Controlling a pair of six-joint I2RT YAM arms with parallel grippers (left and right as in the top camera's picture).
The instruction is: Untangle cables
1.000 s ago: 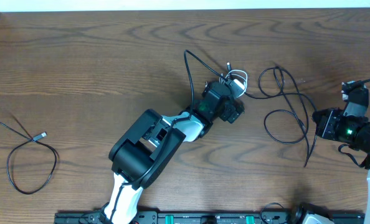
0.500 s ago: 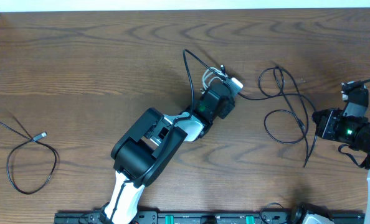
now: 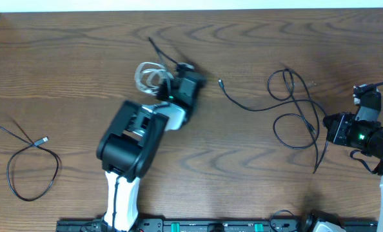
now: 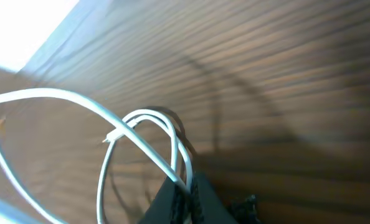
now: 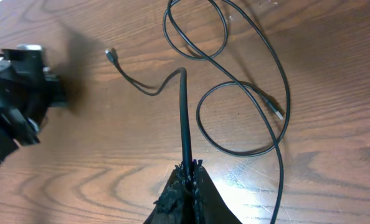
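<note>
My left gripper (image 3: 173, 80) is shut on the white cord (image 3: 149, 76), whose loops hang off its left side, left of the table's middle. In the left wrist view the white cord (image 4: 141, 127) curls up out of the shut fingertips (image 4: 172, 198). A thin black cord (image 3: 162, 53) trails up-left from that gripper. The black cables (image 3: 296, 103) lie looped over each other at the right, one plug end (image 3: 220, 82) stretched out leftward. My right gripper (image 3: 325, 129) is shut on a black cable (image 5: 185, 112) by those loops (image 5: 235, 81).
One more black cord (image 3: 31, 161) lies coiled at the far left near the table edge. The left arm's dark elbow (image 3: 130, 138) stands over the middle of the table. The far table edge (image 3: 191, 9) runs along the top.
The left gripper shut on the white cord and swung left with it, pulling it away from the black loops. One black plug end now lies free at the middle. The right arm stayed still.
</note>
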